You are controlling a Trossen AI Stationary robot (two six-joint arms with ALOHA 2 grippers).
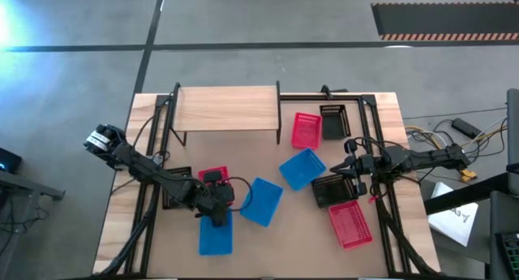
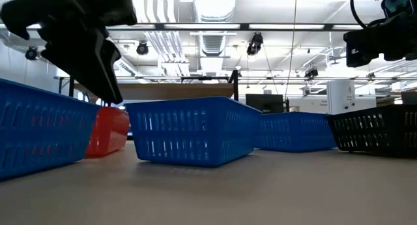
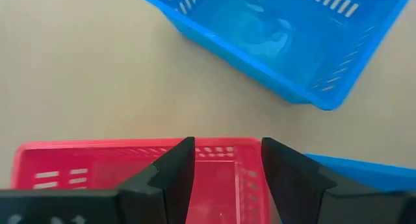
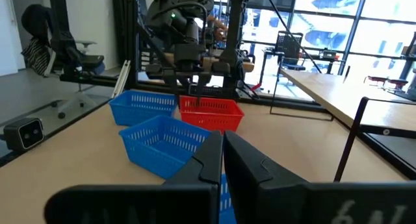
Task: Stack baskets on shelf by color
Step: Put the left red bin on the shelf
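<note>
Down in the lower left of the high view, the left gripper (image 1: 213, 196) sits right over a red basket (image 1: 212, 175), w/ its jaws apart and straddling that basket's near wall; in the left wrist view you can see one finger (image 3: 175, 175) over the red mesh and the wall running between the two, not squeezed yet afaict. So the step in hand looks like picking up this red one, prob the first of the red stack. Shelf (image 1: 227, 108) is up at top center and has nothing on it that I can see, so the job's barely begun. Rest of the baskets are scattered: blue basket (image 1: 215, 234) just below the gripper, another blue one (image 1: 262, 201) just beside it to the right, a third blue (image 1: 302, 168) mid table, red ones at (image 1: 306, 130) and (image 1: 350, 224), black ones at (image 1: 334, 121) and (image 1: 328, 189), plus something dark under the left arm that I can't make out. Right gripper (image 1: 353, 168) hangs at center right near the black basket, fingers together, holding nothing, just waiting imo. Next move: close on the red wall, lift clear of the blue neighbors w/o dragging them, then carry up to the shelf and set it at one end, leaving room for two more colors.
</note>
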